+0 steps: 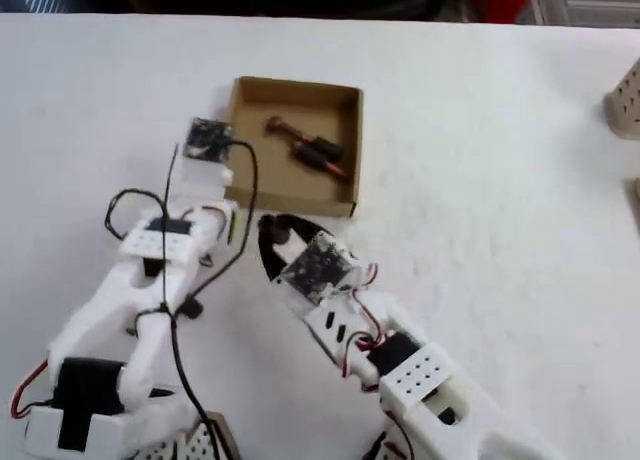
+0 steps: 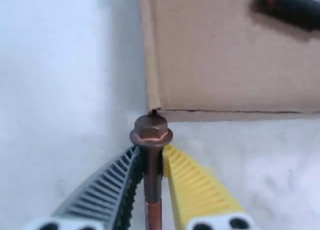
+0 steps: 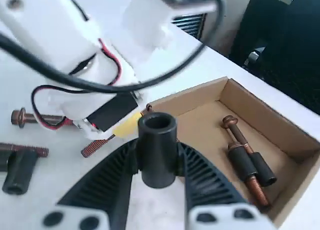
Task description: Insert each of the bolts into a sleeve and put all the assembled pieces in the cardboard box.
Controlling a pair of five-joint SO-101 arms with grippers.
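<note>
I hold one part in each tool. My left tool (image 2: 152, 151) is clamped narrow on a bolt (image 2: 152, 180), one grey finger and one yellow finger squeezing its shank just behind the flanged hex head. My right tool (image 3: 157, 157) grips a black sleeve (image 3: 158, 135) between two black ribbed fingers.

The bolt's long axis runs along my left fingers. Its head sticks out past the fingertips and points at the near corner of the cardboard box (image 1: 275, 180). Its threaded end points back under my wrist. The sleeve stands with its long axis crosswise to my right fingers, its open bore facing my right wrist camera. The two parts are near each other, just in front of the box.

The step in hand looks to be the mating. To do it well, I would bring the bolt's threaded end, not its head, round to the bore. I would line up the two axes before pushing, then slide slowly so the thread does not catch the rim.

Assembled pieces (image 1: 310, 148) already lie in the box. A loose bolt (image 3: 30, 118) lies on the counter (image 1: 480, 180).
</note>
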